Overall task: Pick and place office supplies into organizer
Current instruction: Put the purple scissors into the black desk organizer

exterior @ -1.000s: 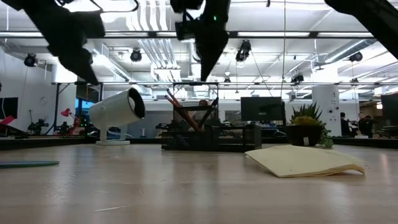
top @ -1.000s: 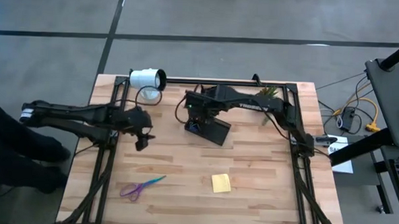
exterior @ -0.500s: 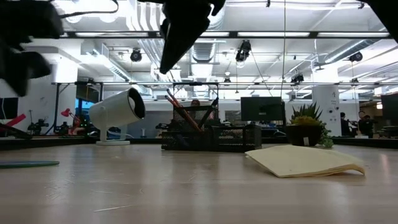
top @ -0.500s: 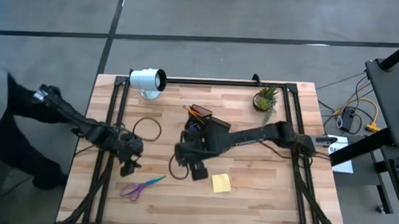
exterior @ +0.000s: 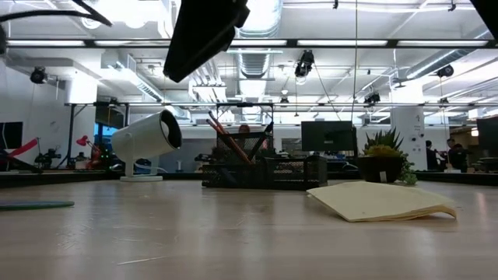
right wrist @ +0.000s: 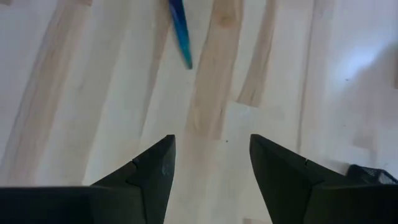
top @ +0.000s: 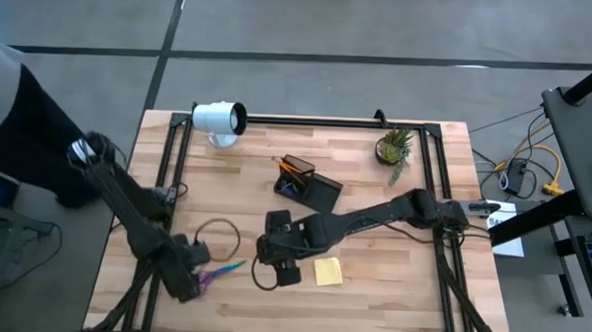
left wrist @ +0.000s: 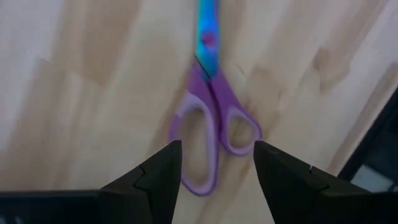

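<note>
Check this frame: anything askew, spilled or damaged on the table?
Nothing stands out. The scissors and sticky-note pad lie flat on the table, the organizer stands upright with pencils in its holder, and the lamp and potted plant sit undisturbed.

No readable text, labels, brand marks, nos. or signs anywhere in these views, except a few large, partly covered letters on a white sheet to the right of the table. Nothing legible on the things on the light wooden table [top: 373,239], nor in the room behind it.
</note>
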`<state>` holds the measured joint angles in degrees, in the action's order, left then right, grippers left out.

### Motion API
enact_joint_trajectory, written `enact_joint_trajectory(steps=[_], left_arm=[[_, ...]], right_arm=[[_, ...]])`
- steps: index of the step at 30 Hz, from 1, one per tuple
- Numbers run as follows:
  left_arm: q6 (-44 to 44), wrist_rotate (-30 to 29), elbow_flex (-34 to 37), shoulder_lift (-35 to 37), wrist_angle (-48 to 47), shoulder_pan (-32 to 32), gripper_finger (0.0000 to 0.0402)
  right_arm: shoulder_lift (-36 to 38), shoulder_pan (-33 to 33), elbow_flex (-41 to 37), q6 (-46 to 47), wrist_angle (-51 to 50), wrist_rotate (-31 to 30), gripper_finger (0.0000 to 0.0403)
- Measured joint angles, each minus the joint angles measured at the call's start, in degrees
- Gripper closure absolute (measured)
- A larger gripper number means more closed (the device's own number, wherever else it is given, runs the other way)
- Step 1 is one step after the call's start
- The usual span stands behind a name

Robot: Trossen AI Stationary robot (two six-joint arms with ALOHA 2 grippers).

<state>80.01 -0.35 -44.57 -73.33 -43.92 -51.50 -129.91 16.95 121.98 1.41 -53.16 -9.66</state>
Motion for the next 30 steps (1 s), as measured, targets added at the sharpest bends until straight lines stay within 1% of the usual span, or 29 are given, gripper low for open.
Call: enact_joint_trajectory(steps=[6,10,13,17,24,27,30], left_arm=[[0.6,0.5,-5.4,-11.3,-0.1,-2.8,0.0217],[0.7,1.1,-6.8,-16.3,-0.1,-3.0,0.0217],[2.0,0.7,-6.4,-18.7,-0.8,-2.9,0.0217],[2.6,0.7,-6.3,-19.7,-0.4,-2.8,0.0217],[-0.7,-0.2,-4.9,-19.8,0.4,-2.7,0.0222],[-2.9,-0.8,-4.8,-20.0,0.7,-2.7,0.0242],[-6.3,-2.1,-4.7,-20.4,0.9,-2.7,0.0276]], right_arm=[[0.0,1.2,-0.1,1.0,1.6,-3.8,0.0206],[0.0,1.3,-0.1,2.6,3.7,-4.1,0.0206],[0.0,1.6,-0.1,3.1,4.4,-4.2,0.0206],[0.0,1.7,-0.1,3.9,4.5,-4.2,0.0206],[0.0,1.6,-0.1,4.2,4.5,-4.2,0.0206],[0.0,1.5,-0.1,4.2,4.1,-4.2,0.0206],[0.0,1.5,-0.1,4.4,4.1,-4.1,0.0206]])
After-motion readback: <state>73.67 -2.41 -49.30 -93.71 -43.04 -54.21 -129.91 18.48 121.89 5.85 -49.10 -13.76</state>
